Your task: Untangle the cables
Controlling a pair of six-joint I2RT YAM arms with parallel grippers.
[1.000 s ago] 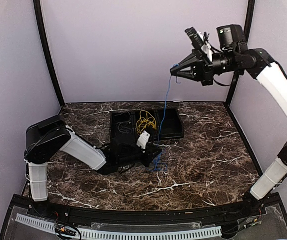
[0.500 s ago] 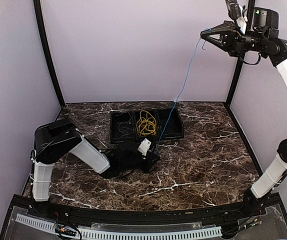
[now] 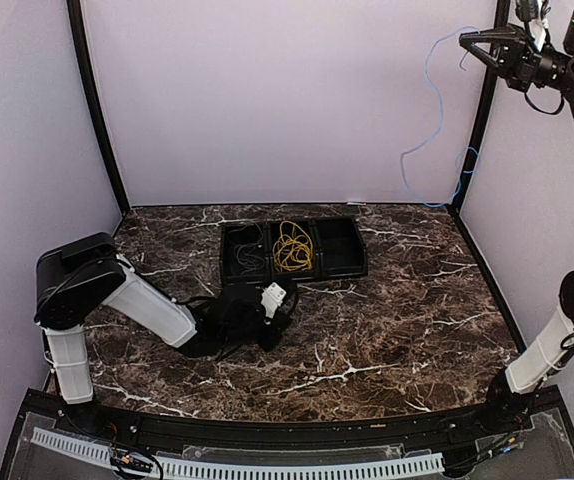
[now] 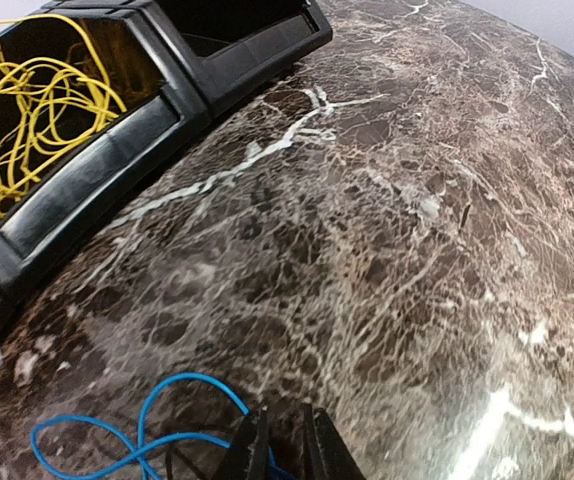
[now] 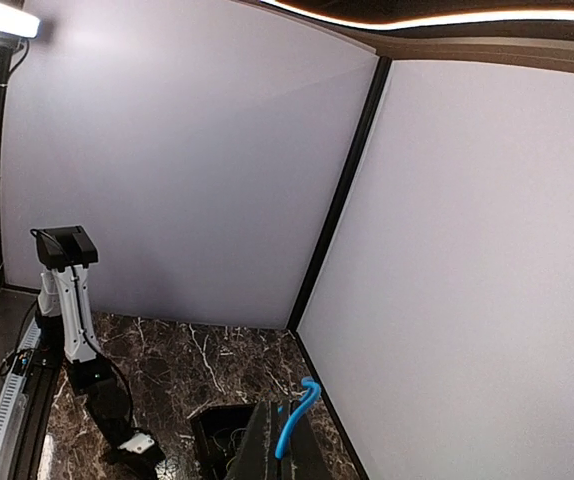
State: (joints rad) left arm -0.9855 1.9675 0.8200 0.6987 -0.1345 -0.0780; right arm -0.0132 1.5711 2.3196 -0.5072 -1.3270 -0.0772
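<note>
My right gripper (image 3: 465,38) is high at the top right, shut on a thin blue cable (image 3: 429,100) that hangs free in loose curls above the table's back right. The cable's end sticks up between the jaws in the right wrist view (image 5: 297,420). Yellow cables (image 3: 292,246) lie bundled in the middle compartment of the black tray (image 3: 339,250), also in the left wrist view (image 4: 27,100). My left gripper (image 3: 285,300) is low on the table in front of the tray, its fingers (image 4: 252,450) nearly together on a looped blue cable (image 4: 137,440).
The tray's front wall (image 4: 97,175) lies just beyond my left gripper. Thin dark wires lie in the tray's left compartment (image 3: 245,252). Purple walls and black corner posts (image 3: 477,130) close the cell; my right gripper is near the back right post.
My right gripper rose further up and right. The blue cable it holds came away from the tray area and now hangs free. My left gripper drew back leftward from the tray.
</note>
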